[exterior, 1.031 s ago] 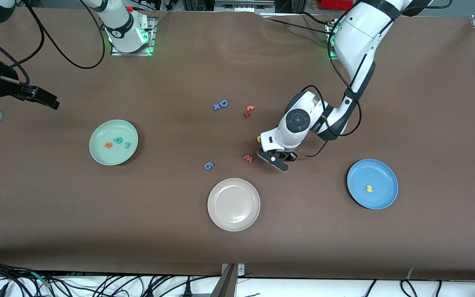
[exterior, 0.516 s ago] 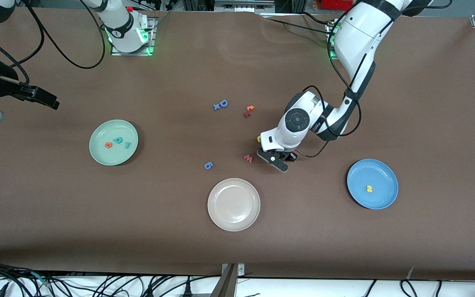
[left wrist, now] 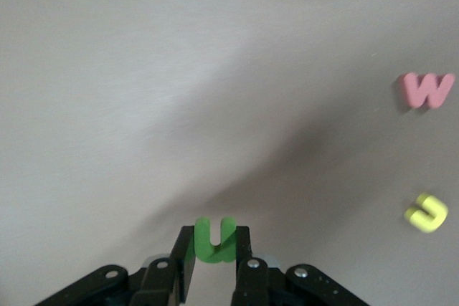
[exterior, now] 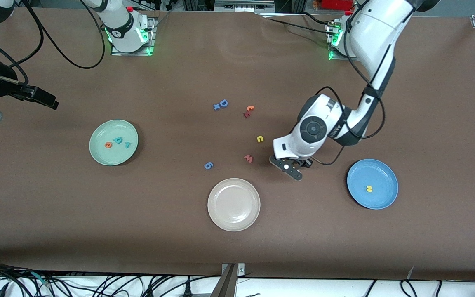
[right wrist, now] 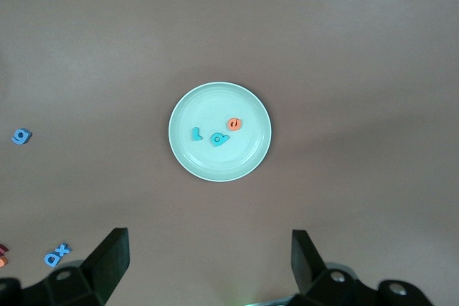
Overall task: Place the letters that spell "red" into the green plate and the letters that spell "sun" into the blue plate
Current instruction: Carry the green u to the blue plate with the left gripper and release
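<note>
Green "n" (left wrist: 214, 239) pinched in my left gripper (left wrist: 214, 266), over bare table between beige plate (exterior: 233, 204) and blue plate (exterior: 372, 183). Yellow "s" (exterior: 369, 189) in blue plate. Yellow "u" (exterior: 260, 139) on table near pink "w" (exterior: 248, 158). Orange "e" (exterior: 108, 144), teal "r" (exterior: 127, 144), teal "d" (exterior: 118, 140) in green plate (exterior: 114, 142). My right gripper (right wrist: 208, 259) waits, fingers wide apart, holds nothing, above green plate.

A plain brown desk (exterior: 179, 247) holds a pale mint-green plate (exterior: 99, 156), a sky-blue plate (exterior: 382, 173) and a beige-white plate (exterior: 233, 218). The green plate carries an orange "e" (exterior: 108, 144), a teal "d" (exterior: 117, 140) and a teal "r" (exterior: 127, 144). A yellow "s" (exterior: 369, 189) lies on blue. A green "n" (left wrist: 214, 240) sits between black fingers (left wrist: 184, 259).
</note>
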### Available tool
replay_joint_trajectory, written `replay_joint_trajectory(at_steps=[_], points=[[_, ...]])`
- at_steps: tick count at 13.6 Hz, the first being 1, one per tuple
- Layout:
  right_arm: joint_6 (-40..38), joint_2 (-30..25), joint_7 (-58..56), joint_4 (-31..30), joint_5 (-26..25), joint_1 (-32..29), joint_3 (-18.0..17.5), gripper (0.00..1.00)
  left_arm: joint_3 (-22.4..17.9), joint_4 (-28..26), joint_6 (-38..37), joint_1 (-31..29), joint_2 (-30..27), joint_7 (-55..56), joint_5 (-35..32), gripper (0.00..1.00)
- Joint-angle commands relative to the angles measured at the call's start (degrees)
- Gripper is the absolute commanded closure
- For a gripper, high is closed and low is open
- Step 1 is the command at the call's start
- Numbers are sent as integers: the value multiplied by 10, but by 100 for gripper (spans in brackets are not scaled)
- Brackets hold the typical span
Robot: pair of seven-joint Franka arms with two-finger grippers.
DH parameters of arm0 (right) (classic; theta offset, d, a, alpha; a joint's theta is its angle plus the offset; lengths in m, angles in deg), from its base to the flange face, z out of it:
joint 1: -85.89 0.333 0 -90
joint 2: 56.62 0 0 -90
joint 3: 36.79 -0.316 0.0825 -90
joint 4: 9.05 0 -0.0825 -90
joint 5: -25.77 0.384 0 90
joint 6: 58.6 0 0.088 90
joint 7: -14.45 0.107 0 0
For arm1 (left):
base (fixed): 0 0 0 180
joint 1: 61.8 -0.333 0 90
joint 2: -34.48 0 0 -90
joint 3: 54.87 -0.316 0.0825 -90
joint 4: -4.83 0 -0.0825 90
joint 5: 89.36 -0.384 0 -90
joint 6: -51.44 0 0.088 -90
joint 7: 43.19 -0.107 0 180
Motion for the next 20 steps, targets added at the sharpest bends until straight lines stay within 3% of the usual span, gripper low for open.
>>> replay_joint_trajectory(at_steps=[1, 4, 8, 11, 15, 16, 17, 20], points=[[-10, -5, 0, 7, 1, 3, 3, 0, 2, -6, -37, -49, -24, -111, 3, 88], [-12, -6, 0, 7, 1, 3, 2, 0, -6, -6, -78, -88, -45, -218, -3, 87], [-12, -6, 0, 7, 1, 3, 3, 0, -8, -4, -79, -163, -52, -369, -6, 87], [-13, -6, 0, 7, 1, 3, 4, 0, -30, 12, -76, -195, -47, -459, -15, 86], [-13, -6, 0, 7, 1, 3, 3, 0, -64, 40, -43, -193, -11, -478, -36, 72], [-13, -6, 0, 7, 1, 3, 3, 0, -64, 49, -42, -194, -3, -476, -32, 54], [-13, -9, 0, 7, 2, 3, 2, 0, -64, 49, -41, -194, -2, -465, -27, 1], [-13, -11, 0, 7, 1, 3, 2, 0, -67, 49, -48, -195, -9, -444, 42, 0]])
